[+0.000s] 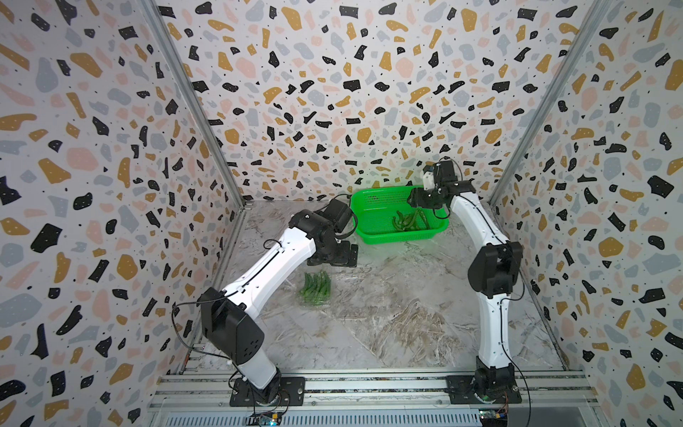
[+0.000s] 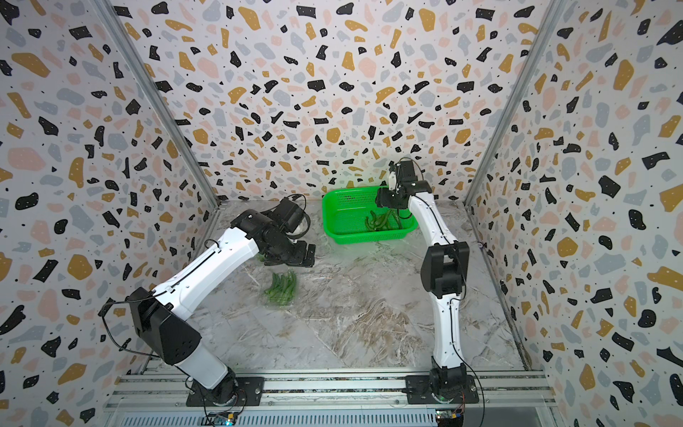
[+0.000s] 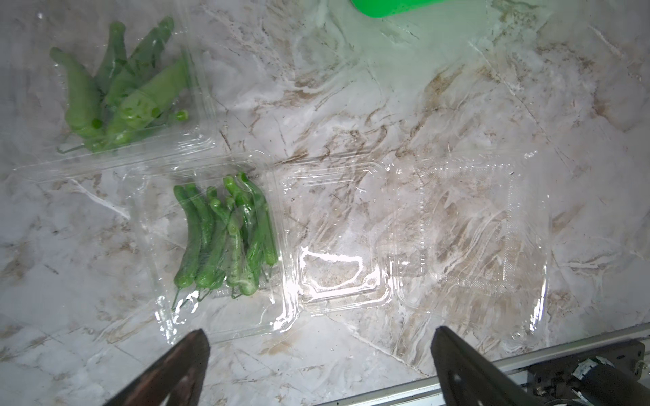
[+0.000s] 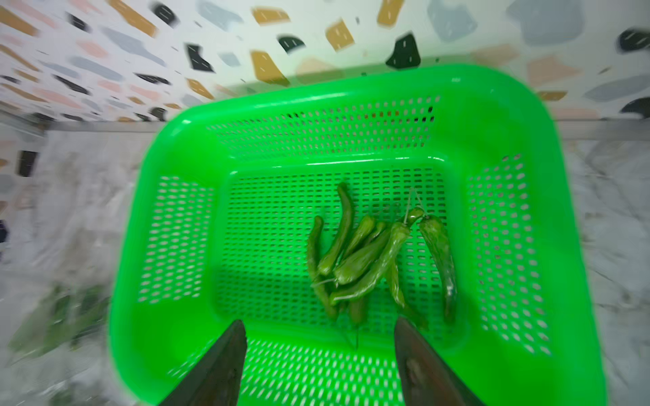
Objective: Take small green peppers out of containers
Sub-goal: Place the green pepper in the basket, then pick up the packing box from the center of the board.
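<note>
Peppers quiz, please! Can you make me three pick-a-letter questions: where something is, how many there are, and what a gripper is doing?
1. Where are the loose peppers?
A) green basket
B) a shelf
C) a bowl

2. How many clear containers hold peppers?
A) none
B) two
C) three

3. The right gripper is:
A) shut on a pepper
B) open and empty
C) hidden

Answers:
1. A, they lie on the basket's floor.
2. B, the left wrist view shows two filled and one empty container.
3. B, its jaws stand apart above the basket with nothing between them.
</note>
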Controlling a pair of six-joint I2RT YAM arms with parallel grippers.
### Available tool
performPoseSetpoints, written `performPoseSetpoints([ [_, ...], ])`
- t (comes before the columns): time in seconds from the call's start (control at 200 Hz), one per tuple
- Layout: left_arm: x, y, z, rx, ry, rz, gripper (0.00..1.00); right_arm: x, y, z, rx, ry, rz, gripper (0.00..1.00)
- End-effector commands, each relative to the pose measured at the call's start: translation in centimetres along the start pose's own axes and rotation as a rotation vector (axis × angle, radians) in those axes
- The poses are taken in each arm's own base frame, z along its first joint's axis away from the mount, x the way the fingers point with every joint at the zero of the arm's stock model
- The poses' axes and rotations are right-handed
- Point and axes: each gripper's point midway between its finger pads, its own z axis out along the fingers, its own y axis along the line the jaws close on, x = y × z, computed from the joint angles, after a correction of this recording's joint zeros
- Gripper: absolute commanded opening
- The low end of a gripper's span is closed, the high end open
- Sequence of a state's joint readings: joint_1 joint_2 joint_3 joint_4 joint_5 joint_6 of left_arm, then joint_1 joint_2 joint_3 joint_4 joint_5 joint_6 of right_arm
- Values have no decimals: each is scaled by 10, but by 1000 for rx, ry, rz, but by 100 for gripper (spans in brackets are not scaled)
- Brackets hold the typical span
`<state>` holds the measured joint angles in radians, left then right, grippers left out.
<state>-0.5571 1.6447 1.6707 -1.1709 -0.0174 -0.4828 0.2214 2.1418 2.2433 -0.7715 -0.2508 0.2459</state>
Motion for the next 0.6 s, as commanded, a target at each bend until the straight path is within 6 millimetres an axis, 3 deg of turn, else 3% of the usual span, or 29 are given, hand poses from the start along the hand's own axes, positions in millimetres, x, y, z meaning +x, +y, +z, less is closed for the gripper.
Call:
performPoseSetpoints([
  [0.0, -9, 13, -3, -26, -31, -55, 100, 46, 54, -55, -90, 136, -19, 68],
  [0.14, -6, 19, 4, -24, -31, -98, 100, 115, 87, -75, -109, 293, -89, 68],
  [0.25, 0, 21, 9, -27, -13, -103, 100, 171, 97, -80, -105, 397, -125, 68],
  [0.506, 13, 25, 10, -19, -3, -119, 100, 280, 94, -61, -113, 579, -114, 67],
  [0.596, 16, 24, 13, -9, 3, -125, 100, 306, 85, -52, -98, 624, -98, 54],
])
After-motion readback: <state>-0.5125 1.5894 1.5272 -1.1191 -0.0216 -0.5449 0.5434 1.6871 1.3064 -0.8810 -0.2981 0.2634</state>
